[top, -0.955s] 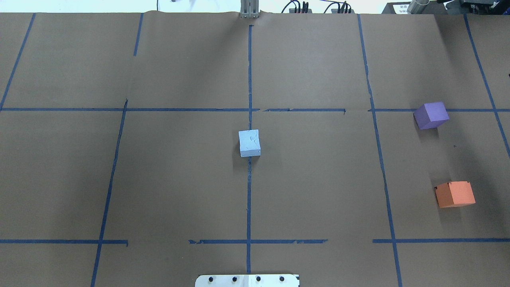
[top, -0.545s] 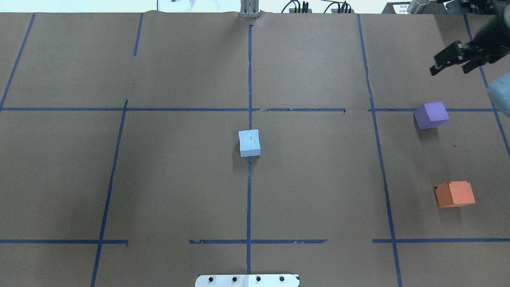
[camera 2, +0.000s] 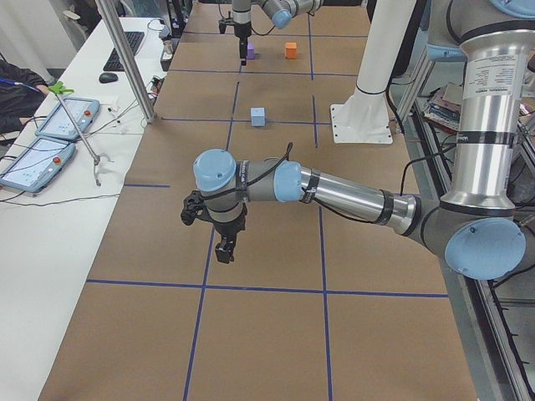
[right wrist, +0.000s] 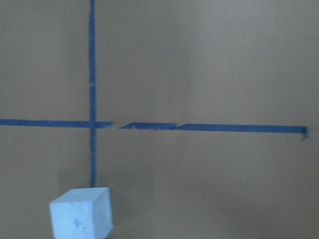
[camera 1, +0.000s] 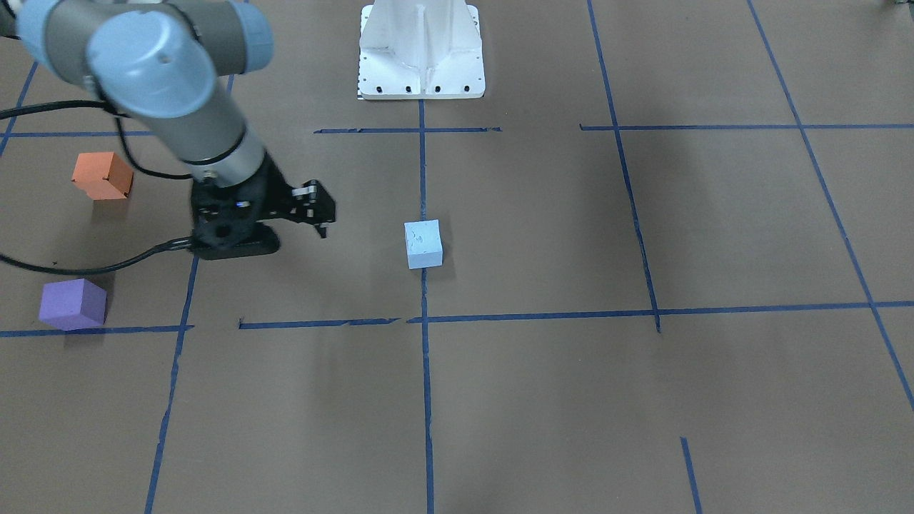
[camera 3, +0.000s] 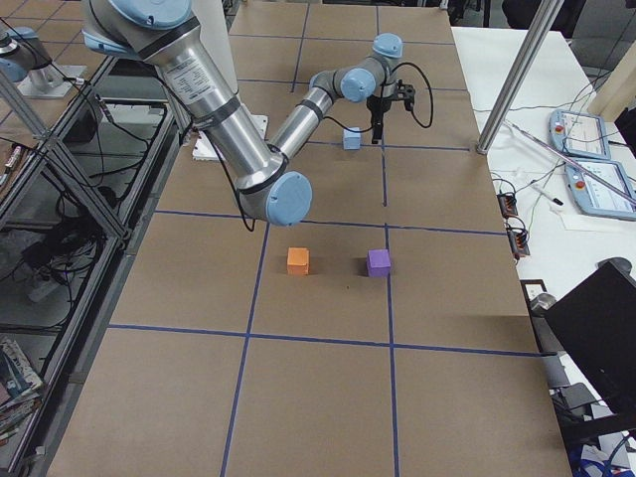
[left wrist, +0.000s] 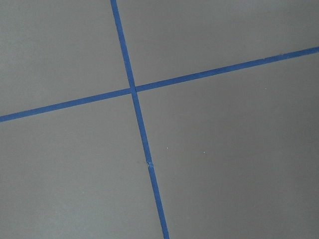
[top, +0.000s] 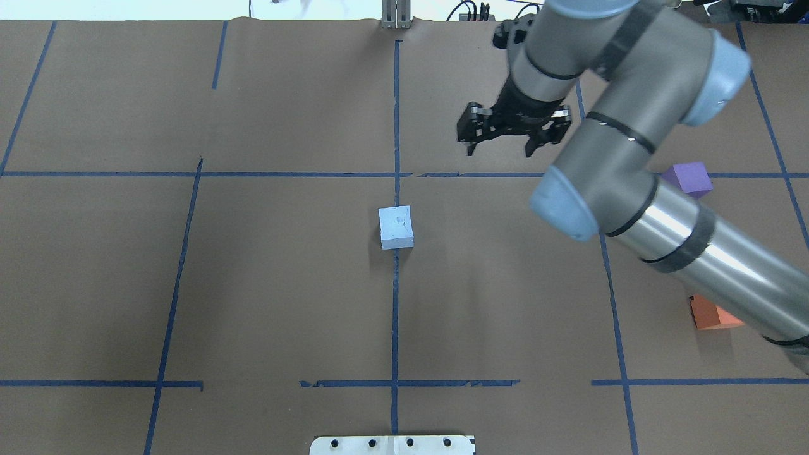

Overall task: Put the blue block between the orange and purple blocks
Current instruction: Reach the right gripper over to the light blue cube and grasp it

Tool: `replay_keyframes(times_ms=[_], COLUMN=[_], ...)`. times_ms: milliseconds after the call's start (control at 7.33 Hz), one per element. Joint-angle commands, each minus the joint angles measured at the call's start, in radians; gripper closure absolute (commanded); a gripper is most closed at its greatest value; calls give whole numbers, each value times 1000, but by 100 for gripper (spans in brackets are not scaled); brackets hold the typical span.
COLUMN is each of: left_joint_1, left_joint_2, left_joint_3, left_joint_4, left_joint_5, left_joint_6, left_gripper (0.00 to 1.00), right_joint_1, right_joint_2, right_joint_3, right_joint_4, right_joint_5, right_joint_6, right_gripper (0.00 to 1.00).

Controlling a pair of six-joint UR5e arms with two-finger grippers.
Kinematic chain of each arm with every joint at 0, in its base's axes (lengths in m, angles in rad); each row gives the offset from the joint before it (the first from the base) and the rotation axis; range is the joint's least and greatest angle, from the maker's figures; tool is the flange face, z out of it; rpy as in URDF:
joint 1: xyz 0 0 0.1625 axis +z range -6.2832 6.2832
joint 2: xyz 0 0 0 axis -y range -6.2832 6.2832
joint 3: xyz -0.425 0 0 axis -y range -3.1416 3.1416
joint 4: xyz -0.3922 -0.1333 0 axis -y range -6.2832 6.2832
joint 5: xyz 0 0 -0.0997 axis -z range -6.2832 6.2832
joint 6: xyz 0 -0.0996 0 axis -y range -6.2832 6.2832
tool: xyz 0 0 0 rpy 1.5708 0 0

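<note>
— Right gripper [top: 499, 148] swung in from the right edge, jaws wide, empty. Blue block [top: 396, 227]?
— Unmoved, table centre. Centre above it, square the jaws to its faces, then descend.

matt paper table [top: 284, 284], matt pitted blue block [top: 396, 227]

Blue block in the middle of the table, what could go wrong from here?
1. The open right gripper hangs off to the side of the blue block. An off-centre descent could shove it instead of straddling it.
2. The purple block and orange block are loose. Lowering the blue one between them might knock either aside.
</note>
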Motion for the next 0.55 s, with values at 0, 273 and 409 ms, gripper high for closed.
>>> replay_keyframes(times_ms=[0, 273, 409], left_joint_1=[0, 0, 0], left_joint_2=[0, 0, 0], left_joint_3=[0, -2, -2], left_joint_4=[0, -1, -3], left_joint_5=[0, 0, 0], left_joint_6=[0, -32, -32], left_gripper=[0, 0, 0], right_joint_1=[-153, -207, -224], right_joint_2=[149, 169, 169], right_joint_3=[-139, -195, -222], right_joint_4=[4, 10, 46], right_joint_5=[-135, -171, -198], right_joint_6=[94, 111, 111], right_gripper=[0, 0, 0])
